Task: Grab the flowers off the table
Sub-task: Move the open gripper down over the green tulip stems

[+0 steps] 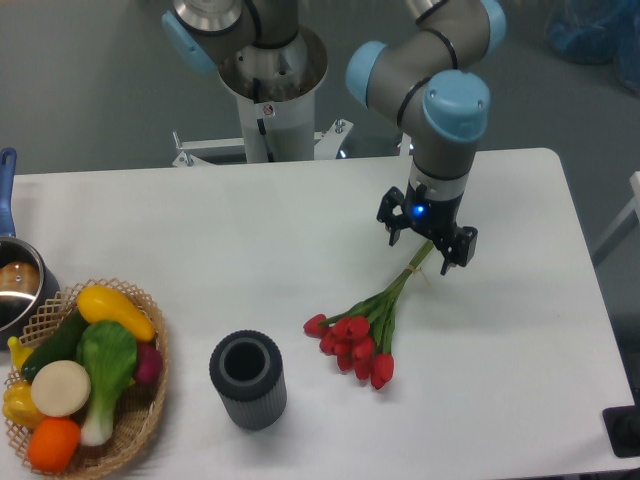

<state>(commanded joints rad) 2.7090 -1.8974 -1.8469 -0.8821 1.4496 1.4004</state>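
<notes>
Surface: table (250,240), white, smooth, rounded corners, filling most of the view. Room: grey floor beyond the far edge; arm's white pedestal (272,95) at 12 o'clock; blue object, partly cut off, at upper R corner.

Item 1: flowers (362,330), red tulip buds on green stems tied w/ a pale band, lying flat on table R of centre. Long axis ran diagonal, approx 1 o'clock to 7 o'clock. Buds fanned toward 7 o'clock; stem ends pointed to 1 o'clock, reaching under the gripper.

Item 2: gripper (428,238), black, blue light lit, pointed down over the stem ends. Fingers stood apart either side of the stems; contact w/ stems could not be told.

Item 3: dark ribbed cup (248,380), upright, open top, at 9 o'clock of the buds, apart from them.

Item 4: wicker basket (150,400) at lower L, holding veg & fruit: yellow, green, white, orange, purple pieces.

Item 5: metal pot (18,290) w/ blue handle at L edge, touching or just beside basket.
</notes>
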